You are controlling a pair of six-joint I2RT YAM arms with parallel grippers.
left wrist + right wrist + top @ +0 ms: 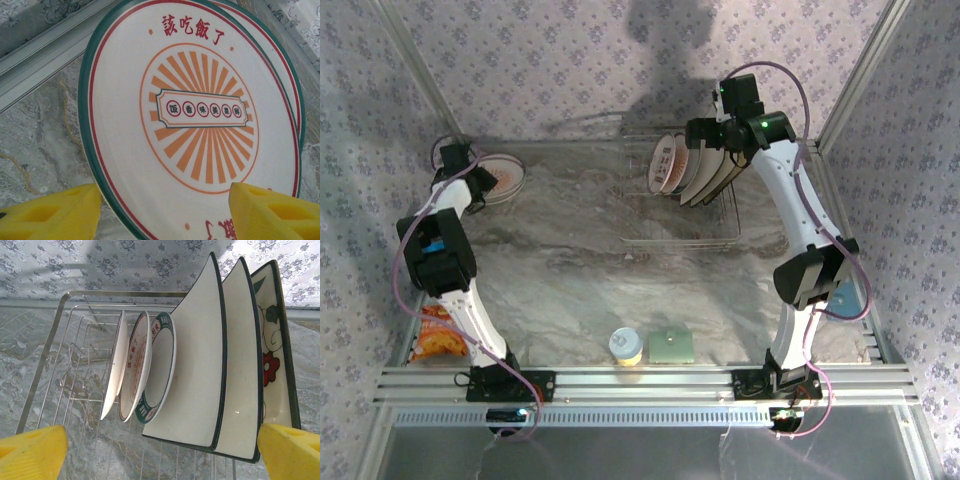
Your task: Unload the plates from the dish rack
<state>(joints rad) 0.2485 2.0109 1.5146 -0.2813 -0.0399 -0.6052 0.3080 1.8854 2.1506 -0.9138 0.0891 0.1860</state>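
The bench point(580, 290) carries the dish rack point(682, 242) at upper centre-right of the overhead view. Upright in it stand three square plates point(200, 365) and three round plates point(150, 370). The right arm point(800, 200) reaches over the rack's right end, its right gripper point(162, 450) spread wide towards them and empty. At upper left the left arm point(445, 250) bends over the unloaded plates point(200, 110), stacked on the bench. Its left gripper point(165, 210) is parted and appears to pinch nothing. I'd say the next step is for the right gripper to close squarely on one plate's rim.
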